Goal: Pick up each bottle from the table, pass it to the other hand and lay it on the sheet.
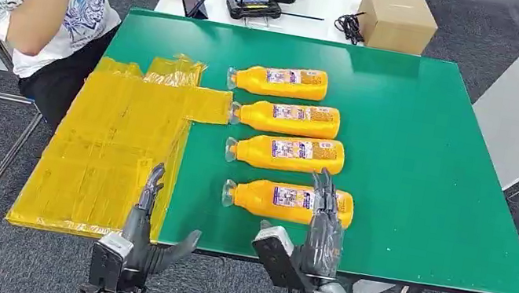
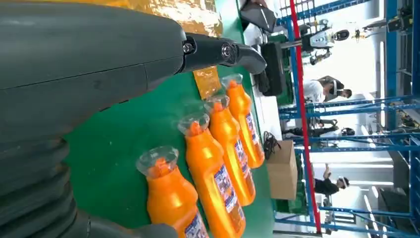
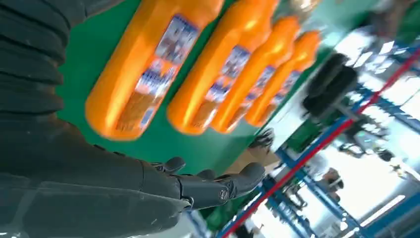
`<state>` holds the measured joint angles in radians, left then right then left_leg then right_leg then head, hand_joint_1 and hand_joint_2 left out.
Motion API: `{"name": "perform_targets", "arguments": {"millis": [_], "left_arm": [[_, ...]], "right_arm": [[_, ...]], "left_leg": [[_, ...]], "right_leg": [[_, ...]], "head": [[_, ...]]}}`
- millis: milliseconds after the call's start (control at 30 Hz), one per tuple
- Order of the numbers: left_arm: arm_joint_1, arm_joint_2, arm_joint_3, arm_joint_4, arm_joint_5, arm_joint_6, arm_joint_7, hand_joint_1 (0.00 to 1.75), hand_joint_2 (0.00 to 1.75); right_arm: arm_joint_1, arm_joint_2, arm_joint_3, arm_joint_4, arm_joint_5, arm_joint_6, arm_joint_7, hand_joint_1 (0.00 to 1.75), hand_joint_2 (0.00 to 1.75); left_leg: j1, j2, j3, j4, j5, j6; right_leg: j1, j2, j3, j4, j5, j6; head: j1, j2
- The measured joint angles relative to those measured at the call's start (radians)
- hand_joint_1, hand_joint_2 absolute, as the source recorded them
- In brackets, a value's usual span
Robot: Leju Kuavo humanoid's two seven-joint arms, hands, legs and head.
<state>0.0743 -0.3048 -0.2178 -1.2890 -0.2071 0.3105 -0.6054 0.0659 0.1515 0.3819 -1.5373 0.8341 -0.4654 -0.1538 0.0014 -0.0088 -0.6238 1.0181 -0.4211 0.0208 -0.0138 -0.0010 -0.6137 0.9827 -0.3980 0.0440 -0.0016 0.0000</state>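
Head view shows the right hand (image 1: 322, 229) open and empty above the nearest bottle (image 1: 287, 201) (left hand (image 1: 146, 235) open too), so lower squarely over its body before closing.

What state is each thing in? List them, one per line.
Nearest bottle: lying on its side on the table, right hand above it.
Second bottle: lying, untouched.
Third bottle: lying, untouched.
Farthest bottle: lying, untouched.
Yellow sheet: spread flat, no bottle on it.
Left hand: open, holding nothing.
Right hand: open, fingers extended over the nearest bottle.
Cardboard box: closed.
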Motion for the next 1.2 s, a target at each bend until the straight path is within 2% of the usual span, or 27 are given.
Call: {"name": "perform_targets", "arguments": {"millis": [167,433,800,1200], "left_arm": [[0.0,0.0,0.01,0.0,-0.003,0.001,-0.001,0.0,1.75],[0.0,0.0,0.029,0.003,-0.036,0.005,-0.008,0.0,1.75],[-0.013,0.0,0.047,0.028,-0.053,-0.018,0.0,0.0,1.75],[-0.031,0.0,0.052,0.068,-0.053,-0.027,0.001,0.0,1.75]], "right_arm": [[-0.02,-0.017,-0.005,0.0,0.02,0.01,0.026,0.0,1.75],[-0.068,-0.069,-0.008,0.036,-0.056,0.236,0.144,0.0,1.75],[-0.198,-0.153,-0.003,0.18,-0.055,0.373,0.26,0.0,1.75],[-0.324,-0.213,0.019,0.299,-0.069,0.43,0.292,0.0,1.75]], "left_leg": [[0.0,0.0,0.0,0.0,0.0,0.0],[0.0,0.0,0.0,0.0,0.0,0.0],[0.0,0.0,0.0,0.0,0.0,0.0],[0.0,0.0,0.0,0.001,0.001,0.001]], "right_leg": [[0.0,0.0,0.0,0.0,0.0,0.0],[0.0,0.0,0.0,0.0,0.0,0.0],[0.0,0.0,0.0,0.0,0.001,0.0],[0.0,0.0,0.0,0.0,0.001,0.0]], "head": [[0.0,0.0],[0.0,0.0],[0.0,0.0],[0.0,0.0]]}}
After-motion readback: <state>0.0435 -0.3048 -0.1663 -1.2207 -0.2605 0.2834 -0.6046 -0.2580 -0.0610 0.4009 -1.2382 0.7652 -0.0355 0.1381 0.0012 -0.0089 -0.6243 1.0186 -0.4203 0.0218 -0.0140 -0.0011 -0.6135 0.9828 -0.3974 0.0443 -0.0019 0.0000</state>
